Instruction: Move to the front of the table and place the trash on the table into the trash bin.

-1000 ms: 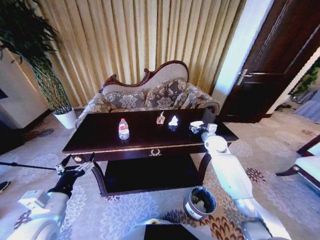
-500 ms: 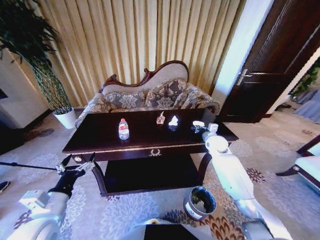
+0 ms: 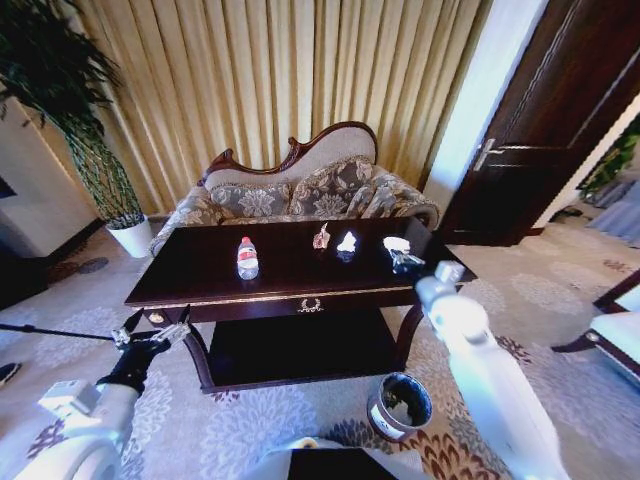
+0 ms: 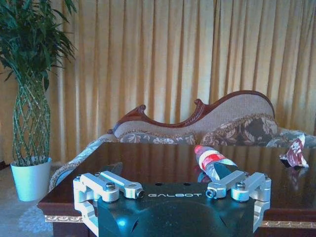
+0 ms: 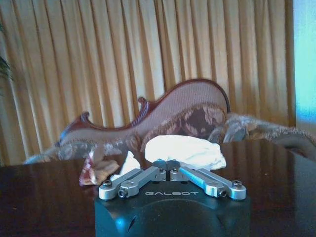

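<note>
The dark table (image 3: pixel 200 288) carries a clear bottle (image 3: pixel 247 257) with a red label, a reddish wrapper (image 3: pixel 321 237) and a white crumpled paper (image 3: pixel 347 241). At the table's right end my right gripper (image 3: pixel 403 260) is shut, its tips (image 5: pixel 168 164) pinched on the near edge of a second white paper (image 5: pixel 185 150). My left gripper (image 3: pixel 150 333) hangs open in front of the table's front left corner. From its wrist view the left gripper (image 4: pixel 173 186) faces the bottle (image 4: pixel 212 160) across the tabletop. The trash bin (image 3: pixel 400 405) stands on the carpet, under my right arm.
A patterned sofa (image 3: pixel 300 190) stands right behind the table. A white plant pot (image 3: pixel 131 236) is at the left. A dark door (image 3: pixel 560 120) and a chair (image 3: pixel 620 330) are at the right. Open carpet lies in front of the table.
My right arm's wrist has drawn back to the right and nearer to me, with the gripper still at the right-hand white paper. The left arm has not moved.
</note>
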`<state>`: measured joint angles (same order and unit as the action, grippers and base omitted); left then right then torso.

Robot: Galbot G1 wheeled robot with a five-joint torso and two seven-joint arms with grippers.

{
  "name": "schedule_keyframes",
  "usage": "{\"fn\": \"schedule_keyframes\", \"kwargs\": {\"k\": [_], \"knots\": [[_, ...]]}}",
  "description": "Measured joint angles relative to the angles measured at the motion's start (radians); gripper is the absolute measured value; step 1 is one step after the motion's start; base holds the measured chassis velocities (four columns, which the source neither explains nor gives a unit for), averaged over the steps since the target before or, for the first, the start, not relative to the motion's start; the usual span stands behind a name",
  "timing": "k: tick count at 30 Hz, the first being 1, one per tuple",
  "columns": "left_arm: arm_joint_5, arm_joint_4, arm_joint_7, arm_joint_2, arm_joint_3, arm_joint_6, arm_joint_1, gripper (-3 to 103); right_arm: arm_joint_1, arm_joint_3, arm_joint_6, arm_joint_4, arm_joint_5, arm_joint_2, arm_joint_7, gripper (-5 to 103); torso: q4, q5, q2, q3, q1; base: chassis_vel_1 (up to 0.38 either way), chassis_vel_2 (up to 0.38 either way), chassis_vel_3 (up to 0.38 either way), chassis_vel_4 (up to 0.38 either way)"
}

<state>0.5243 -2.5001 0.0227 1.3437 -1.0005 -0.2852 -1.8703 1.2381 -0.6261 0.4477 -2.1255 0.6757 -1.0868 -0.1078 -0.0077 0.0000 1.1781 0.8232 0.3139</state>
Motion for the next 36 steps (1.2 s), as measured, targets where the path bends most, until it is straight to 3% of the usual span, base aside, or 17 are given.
{"fn": "schedule_keyframes", "kwargs": {"k": [9, 20, 30, 36], "knots": [[0.02, 0.0, -0.006, 0.002, -0.002, -0.004, 0.01, 100, 0.254, -0.066, -0.098, -0.201, -0.077, -0.06, 0.027, 0, 0.0001, 0.0, 0.0, 0.0, 0.0, 0.0, 0.0, 0.0, 0.0], [0.021, 0.0, -0.006, -0.004, -0.011, -0.004, 0.012, 100, 0.279, -0.062, -0.106, -0.246, -0.095, -0.073, 0.031, 0, 0.0003, 0.0, 0.0, 0.0, 0.001, 0.006, -0.004, -0.008, 0.006], [0.021, 0.0, -0.006, -0.002, -0.012, -0.003, 0.013, 100, 0.273, -0.054, -0.107, -0.228, -0.107, -0.074, 0.031, 0, 0.0002, -0.0001, 0.0, 0.0, 0.0, 0.16, -0.158, -0.182, 0.167], [0.021, 0.0, -0.006, -0.001, -0.009, -0.003, 0.013, 100, 0.254, -0.031, -0.109, -0.086, -0.112, -0.079, 0.032, 0, -0.0001, 0.0, 0.001, 0.0, -0.001, 0.177, -0.175, -0.183, 0.19]]}}
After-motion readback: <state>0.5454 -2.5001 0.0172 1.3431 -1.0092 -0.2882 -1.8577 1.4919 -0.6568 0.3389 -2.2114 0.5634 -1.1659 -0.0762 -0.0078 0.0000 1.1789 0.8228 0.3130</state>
